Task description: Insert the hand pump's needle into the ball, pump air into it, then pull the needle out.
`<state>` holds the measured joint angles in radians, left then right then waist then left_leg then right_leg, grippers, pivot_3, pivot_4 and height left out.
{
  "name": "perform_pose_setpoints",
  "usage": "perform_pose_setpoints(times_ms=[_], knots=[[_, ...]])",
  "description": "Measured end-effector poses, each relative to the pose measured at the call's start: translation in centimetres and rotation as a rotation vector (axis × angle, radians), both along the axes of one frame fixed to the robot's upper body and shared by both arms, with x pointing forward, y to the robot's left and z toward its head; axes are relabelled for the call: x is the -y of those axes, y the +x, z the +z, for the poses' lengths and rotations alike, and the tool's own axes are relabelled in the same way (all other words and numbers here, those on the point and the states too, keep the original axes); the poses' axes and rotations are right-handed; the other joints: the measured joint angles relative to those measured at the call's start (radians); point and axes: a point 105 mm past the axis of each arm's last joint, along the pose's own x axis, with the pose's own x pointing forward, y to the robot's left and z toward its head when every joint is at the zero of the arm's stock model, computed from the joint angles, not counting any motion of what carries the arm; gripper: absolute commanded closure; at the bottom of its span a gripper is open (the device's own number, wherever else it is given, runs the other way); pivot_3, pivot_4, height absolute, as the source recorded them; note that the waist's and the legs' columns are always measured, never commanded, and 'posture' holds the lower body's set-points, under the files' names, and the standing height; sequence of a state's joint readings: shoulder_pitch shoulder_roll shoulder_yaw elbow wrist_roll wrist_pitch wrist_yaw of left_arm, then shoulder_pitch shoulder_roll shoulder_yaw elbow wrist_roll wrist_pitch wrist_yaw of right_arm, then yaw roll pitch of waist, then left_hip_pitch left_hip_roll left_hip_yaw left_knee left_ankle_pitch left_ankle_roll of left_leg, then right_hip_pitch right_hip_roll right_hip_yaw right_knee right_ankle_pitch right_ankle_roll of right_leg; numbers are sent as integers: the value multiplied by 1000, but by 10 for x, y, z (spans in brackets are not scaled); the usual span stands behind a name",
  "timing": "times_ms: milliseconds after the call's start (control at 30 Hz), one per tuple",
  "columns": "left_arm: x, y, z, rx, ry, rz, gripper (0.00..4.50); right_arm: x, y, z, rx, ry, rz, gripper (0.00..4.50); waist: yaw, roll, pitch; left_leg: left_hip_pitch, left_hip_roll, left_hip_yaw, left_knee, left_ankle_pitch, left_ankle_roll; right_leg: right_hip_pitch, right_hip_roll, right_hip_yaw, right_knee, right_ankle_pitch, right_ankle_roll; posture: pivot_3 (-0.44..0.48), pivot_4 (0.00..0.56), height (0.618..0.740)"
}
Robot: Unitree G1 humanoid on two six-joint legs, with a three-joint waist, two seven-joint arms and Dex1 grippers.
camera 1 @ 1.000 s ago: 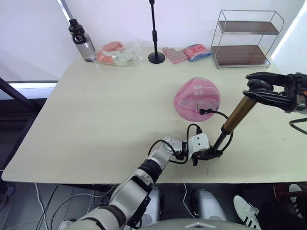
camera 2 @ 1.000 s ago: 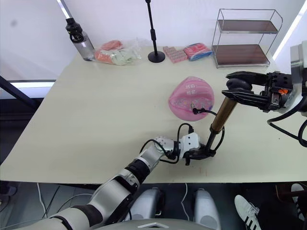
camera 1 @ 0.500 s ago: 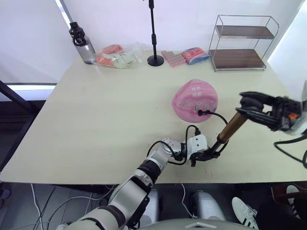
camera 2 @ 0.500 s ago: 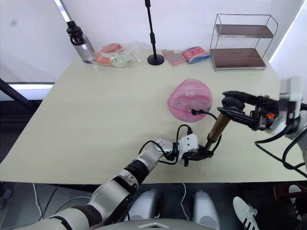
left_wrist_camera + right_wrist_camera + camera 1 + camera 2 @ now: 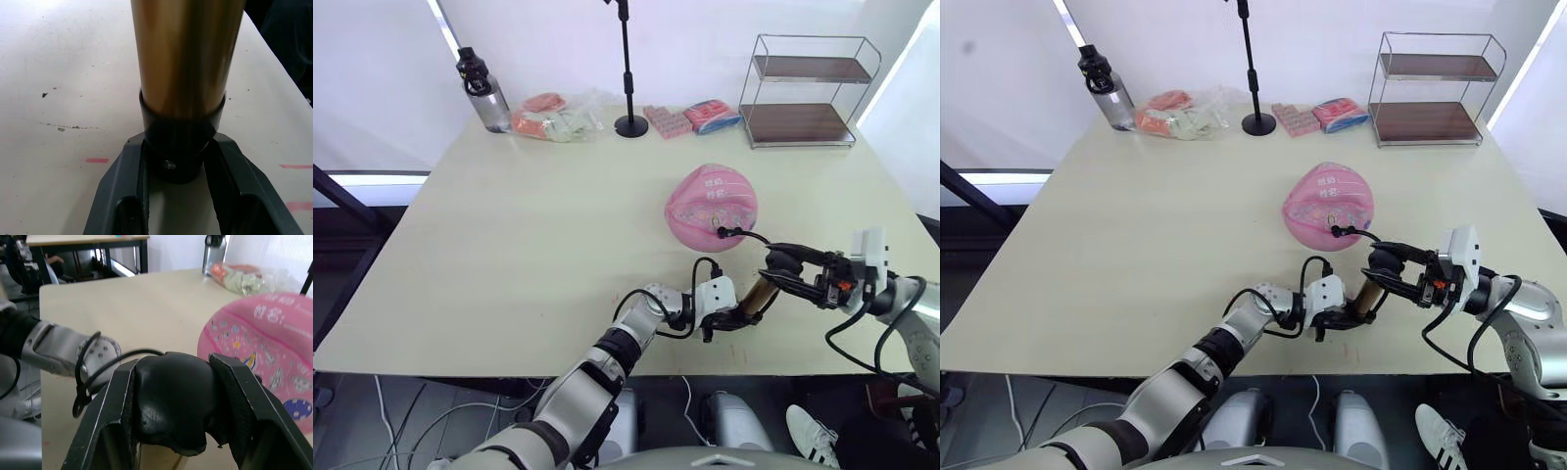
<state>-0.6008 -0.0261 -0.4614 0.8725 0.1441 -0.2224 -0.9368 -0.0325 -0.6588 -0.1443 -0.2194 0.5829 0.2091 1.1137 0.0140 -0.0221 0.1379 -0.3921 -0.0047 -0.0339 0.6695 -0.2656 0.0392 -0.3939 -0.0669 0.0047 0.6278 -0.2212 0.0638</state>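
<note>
Cream desk [image 5: 509, 225] surface carries all items, with the pink ball [image 5: 711, 205] serving as the landmark. Just in front of the ball, toward the desk's near edge, the hand pump [image 5: 759, 293] stands tilted, its bronze-gold barrel short between the two tools. The left tool [image 5: 176, 183] is closed on the pump's black base cap, which sits on the desk in front of the ball. The right tool [image 5: 173, 406] is closed on the pump's black handle, in front of the ball and slightly to its right. A thin black hose [image 5: 750, 235] arcs from the pump to the ball's near face, where the needle [image 5: 720, 234] fitting sits against the surface. Behind the ball, at the far edge, stand a wire shelf rack [image 5: 806, 90], a black stand pole [image 5: 628, 69], snack packets [image 5: 551, 115] and a water bottle [image 5: 481, 89].
</note>
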Motion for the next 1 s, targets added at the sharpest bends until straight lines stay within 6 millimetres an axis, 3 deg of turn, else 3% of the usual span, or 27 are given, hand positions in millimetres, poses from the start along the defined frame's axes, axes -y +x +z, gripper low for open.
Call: perform_pose_setpoints(times_ms=[300,800,1000], knots=[[3,-1,3,-2,-8,-17,3385,7,7,23,-27,-25,-1,2833,1,8,5,-4,-2,1,0,0,0,-3,-3,0,-1,0,0,0,150,740],[3,1,5,2,-8,-22,3385,11,2,137,159,55,59,2834,0,12,9,-5,-2,0,1,0,0,-3,-4,-1,-1,0,1,0,150,740],[3,2,7,10,-10,-26,3386,12,4,141,103,51,49,2834,1,14,11,-8,-3,1,1,0,0,-6,-4,-1,-1,0,1,0,150,740]])
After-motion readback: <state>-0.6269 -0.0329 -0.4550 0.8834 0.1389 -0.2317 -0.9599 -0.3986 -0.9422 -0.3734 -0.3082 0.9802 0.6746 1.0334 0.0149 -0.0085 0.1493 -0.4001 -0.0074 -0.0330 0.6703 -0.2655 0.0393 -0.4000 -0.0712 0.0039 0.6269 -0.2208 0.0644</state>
